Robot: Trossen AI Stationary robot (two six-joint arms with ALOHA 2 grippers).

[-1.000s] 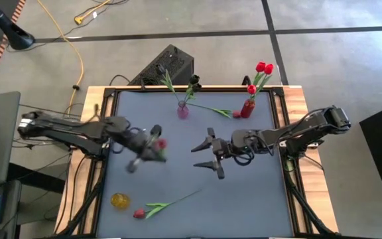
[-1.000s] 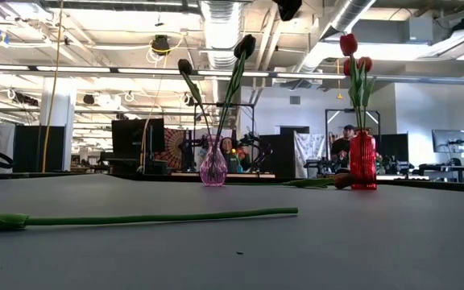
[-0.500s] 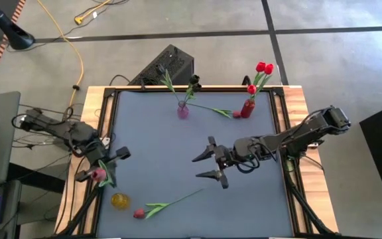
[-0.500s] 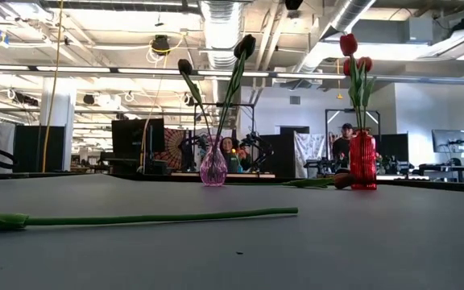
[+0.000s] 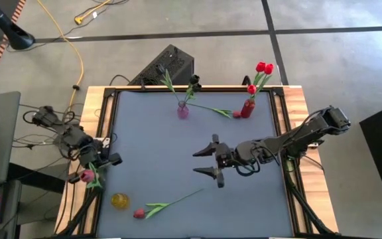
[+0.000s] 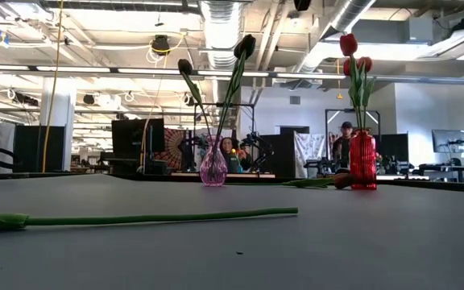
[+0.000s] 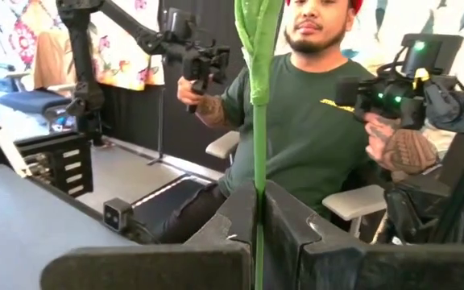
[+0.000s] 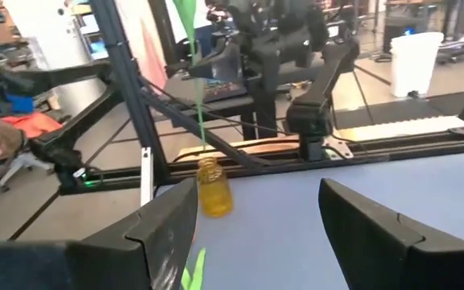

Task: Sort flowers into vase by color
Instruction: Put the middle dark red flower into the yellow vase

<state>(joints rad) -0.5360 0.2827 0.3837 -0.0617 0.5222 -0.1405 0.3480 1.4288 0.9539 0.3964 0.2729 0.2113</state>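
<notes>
a: how many vases are seen in the high view?

b: three are counted. a pink vase (image 5: 182, 110) and a red vase (image 5: 247, 107) are set at the upper middle of the grey table (image 5: 158, 146), and a yellow vase (image 5: 119, 200) is placed at the lower left.

a: and the flowers?

b: in the pink vase two dark stems are counted, one with a blackish bud (image 5: 193, 79). three red tulips (image 5: 264, 68) are held by the red vase. one red flower (image 5: 225, 112) is laid flat between those two vases, touching neither that can be told. another red-headed flower (image 5: 158, 208) is laid at the lower middle, just beside the yellow vase.

a: how are the grippers found?

b: the left gripper (image 5: 93, 170) is seen at the left edge, off the table's side, with its fingers clamped on the stem of a pink flower (image 5: 87, 176). the right gripper (image 5: 209, 160) is held over the centre with its fingers spread wide and nothing between them.

a: anyone beyond the table?

b: a seated person (image 7: 312, 129) is shown in the left wrist view.
</notes>
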